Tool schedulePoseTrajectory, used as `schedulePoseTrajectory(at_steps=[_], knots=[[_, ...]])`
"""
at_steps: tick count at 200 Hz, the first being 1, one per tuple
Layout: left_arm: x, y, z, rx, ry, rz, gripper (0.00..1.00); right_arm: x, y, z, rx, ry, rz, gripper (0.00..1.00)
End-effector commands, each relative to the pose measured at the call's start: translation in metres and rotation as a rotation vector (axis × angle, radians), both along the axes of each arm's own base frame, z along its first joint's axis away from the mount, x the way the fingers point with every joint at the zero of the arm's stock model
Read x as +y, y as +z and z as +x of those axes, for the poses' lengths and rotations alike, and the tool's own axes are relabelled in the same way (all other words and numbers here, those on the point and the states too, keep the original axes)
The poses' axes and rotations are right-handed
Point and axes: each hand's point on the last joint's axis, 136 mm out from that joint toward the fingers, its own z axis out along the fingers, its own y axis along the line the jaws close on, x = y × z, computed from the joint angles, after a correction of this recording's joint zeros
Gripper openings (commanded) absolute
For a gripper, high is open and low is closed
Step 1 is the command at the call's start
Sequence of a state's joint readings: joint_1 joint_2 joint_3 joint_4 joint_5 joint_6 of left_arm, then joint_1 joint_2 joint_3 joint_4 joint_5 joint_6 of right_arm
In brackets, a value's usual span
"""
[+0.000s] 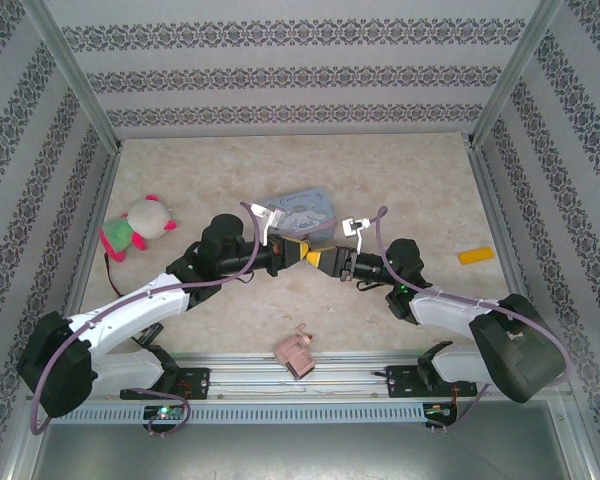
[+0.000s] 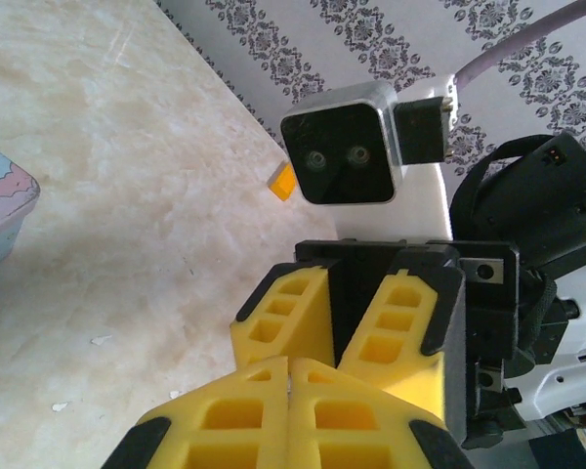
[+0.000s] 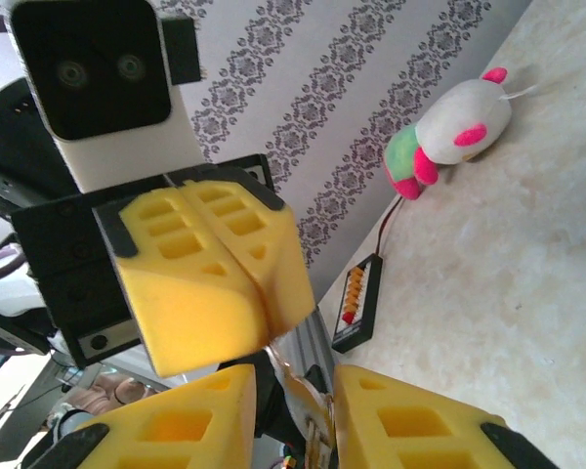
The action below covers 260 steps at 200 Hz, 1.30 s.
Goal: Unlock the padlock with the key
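Found the right gripper (image 3: pixel 295 383) with fingers apart around a silvery bit (image 3: pixel 308 415) (padlock or key, too small to tell), grip unclear. Met the clenched left gripper (image 3: pixel 257 293) tip to tip, near the tin (image 1: pixel 302 212). Called for straight, gentle entry before twisting.

Table (image 1: pixel 400 170): plush toy (image 1: pixel 138 227) left, blue tin (image 1: pixel 302 212) centre, yellow block (image 1: pixel 474 255) right, pink object (image 1: pixel 297 352) near.
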State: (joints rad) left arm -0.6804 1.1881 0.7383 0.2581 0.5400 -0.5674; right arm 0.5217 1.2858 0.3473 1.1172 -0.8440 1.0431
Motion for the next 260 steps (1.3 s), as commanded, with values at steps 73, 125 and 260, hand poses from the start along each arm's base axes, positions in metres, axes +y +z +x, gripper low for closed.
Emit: schedulePoseTrajectory(at_steps=[73,125,260], knots=[[0.004,0.016,0.005,-0.037,0.018,-0.067,0.00,0.001,0.019,-0.004,-0.072,0.030,0.047,0.25],[0.007,0.018,0.007,-0.040,0.032,-0.074,0.00,-0.003,0.019,-0.004,-0.074,0.018,0.050,0.24],[0.006,0.018,0.009,-0.037,0.037,-0.097,0.00,-0.011,0.017,-0.006,-0.071,-0.006,0.053,0.16]])
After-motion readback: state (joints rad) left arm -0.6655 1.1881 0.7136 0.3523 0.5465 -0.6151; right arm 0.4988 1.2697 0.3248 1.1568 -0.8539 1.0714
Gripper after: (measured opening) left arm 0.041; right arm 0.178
